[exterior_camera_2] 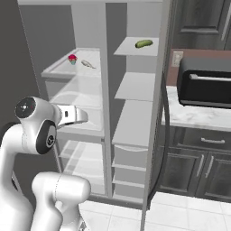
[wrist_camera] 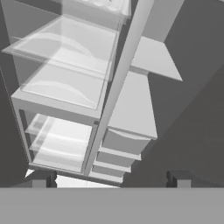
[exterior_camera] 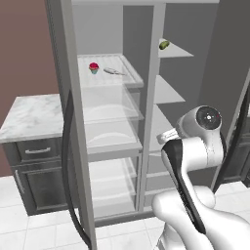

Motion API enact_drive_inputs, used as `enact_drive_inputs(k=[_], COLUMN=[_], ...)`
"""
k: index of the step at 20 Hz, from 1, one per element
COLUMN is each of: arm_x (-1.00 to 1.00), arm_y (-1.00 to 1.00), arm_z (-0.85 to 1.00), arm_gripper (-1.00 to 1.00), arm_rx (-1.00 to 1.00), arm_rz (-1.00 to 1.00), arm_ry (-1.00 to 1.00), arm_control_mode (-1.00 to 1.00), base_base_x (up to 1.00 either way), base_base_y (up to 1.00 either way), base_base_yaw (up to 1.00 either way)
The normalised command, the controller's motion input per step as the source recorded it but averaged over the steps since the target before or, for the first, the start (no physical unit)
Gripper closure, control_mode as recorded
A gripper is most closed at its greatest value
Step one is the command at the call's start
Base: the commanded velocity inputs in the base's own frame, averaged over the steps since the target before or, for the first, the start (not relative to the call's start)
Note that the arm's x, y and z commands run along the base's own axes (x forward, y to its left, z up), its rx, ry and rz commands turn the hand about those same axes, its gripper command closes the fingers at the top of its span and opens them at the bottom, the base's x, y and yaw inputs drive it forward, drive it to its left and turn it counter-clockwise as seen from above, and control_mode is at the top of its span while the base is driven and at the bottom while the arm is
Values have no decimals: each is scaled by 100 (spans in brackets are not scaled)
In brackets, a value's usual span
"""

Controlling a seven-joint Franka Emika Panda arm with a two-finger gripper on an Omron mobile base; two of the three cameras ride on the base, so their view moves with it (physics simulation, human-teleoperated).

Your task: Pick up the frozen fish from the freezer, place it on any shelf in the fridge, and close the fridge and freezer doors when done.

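Frozen fish (exterior_camera: 114, 72) located on top glass shelf (exterior_camera: 132, 78) of fridge (exterior_camera: 110, 122), mid-shelf, toward right edge; cupcake (exterior_camera: 93, 67) just beside it on left, apart. Fish already out of freezer (exterior_camera: 168, 93); green item (exterior_camera: 164, 44) seen on top freezer shelf. Both doors open.

Gripper (wrist_camera: 109, 179) empty, finger tips spread wide, held low before shelves.

Handling judged: light, rigid, likely slick; slim tapered body. If regrasp required, hold to be taken across mid-body, thickest part, not tail.
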Motion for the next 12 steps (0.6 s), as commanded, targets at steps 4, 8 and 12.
enact_drive_inputs(k=[4, 8, 12], arm_x=[0, 0, 0], arm_y=[0, 0, 0], arm_z=[0, 0, 0], arm_gripper=[-100, -100, -100], arm_rx=[0, 0, 0], arm_rz=[0, 0, 0], arm_ry=[0, 0, 0], arm_control_mode=[100, 100, 100], base_base_x=[-34, -27, -15], base_base_y=[0, 0, 0], base_base_yaw=[0, 0, 0])
